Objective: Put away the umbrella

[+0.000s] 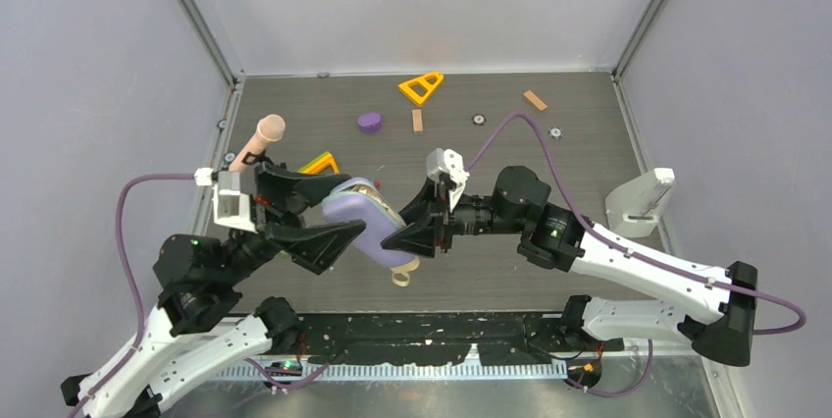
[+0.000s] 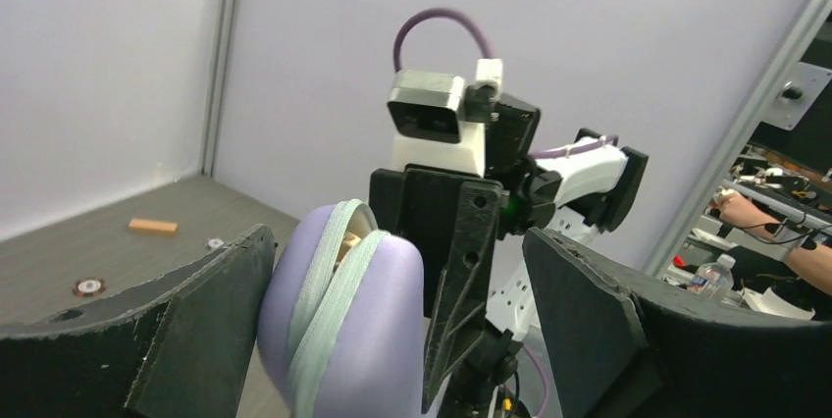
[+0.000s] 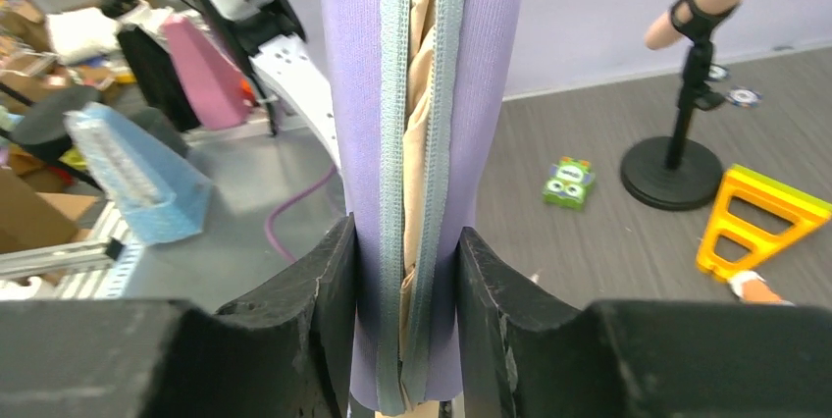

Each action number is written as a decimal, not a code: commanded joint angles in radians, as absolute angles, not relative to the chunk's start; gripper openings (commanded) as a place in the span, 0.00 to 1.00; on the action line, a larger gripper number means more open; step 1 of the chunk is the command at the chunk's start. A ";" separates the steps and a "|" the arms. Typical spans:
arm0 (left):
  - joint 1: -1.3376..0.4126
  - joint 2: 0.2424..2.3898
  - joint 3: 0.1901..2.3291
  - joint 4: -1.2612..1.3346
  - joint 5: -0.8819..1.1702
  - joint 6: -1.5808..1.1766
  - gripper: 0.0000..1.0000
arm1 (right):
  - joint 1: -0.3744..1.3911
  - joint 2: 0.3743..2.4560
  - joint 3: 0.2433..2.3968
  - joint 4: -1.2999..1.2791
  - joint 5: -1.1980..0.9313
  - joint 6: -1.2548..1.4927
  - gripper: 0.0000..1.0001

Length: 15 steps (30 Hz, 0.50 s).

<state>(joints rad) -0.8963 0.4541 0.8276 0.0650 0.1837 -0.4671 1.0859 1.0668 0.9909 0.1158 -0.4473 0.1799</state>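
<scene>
The lavender-grey case is held tilted above the table's middle. The umbrella is inside it: beige fabric shows through the open zipper gap, also in the left wrist view. Its tan wrist loop hangs out of the case's lower end. My right gripper is shut on the case, one finger on each side, as the right wrist view shows. My left gripper is open around the case's upper end. The case lies against one finger; the other finger stands well apart.
The pink-headed microphone on its black stand is just behind my left arm. A yellow triangle frame lies next to it, another at the back. A purple disc, wood blocks and a white holder lie around.
</scene>
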 commanded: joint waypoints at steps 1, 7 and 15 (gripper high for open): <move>-0.891 0.411 0.821 0.088 0.187 -0.455 1.00 | 1.045 1.049 0.997 0.442 -0.613 0.334 0.06; -0.891 0.408 0.833 0.035 0.207 -0.471 0.99 | 1.024 1.048 0.983 0.537 -0.697 0.420 0.06; -0.891 0.503 0.853 0.101 0.379 -0.519 0.96 | 1.022 1.080 1.012 0.487 -0.707 0.410 0.06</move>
<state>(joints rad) -0.8944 0.4438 0.8299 0.0521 0.2859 -0.4866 1.0245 1.0683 0.9665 0.3943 -0.6807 0.3965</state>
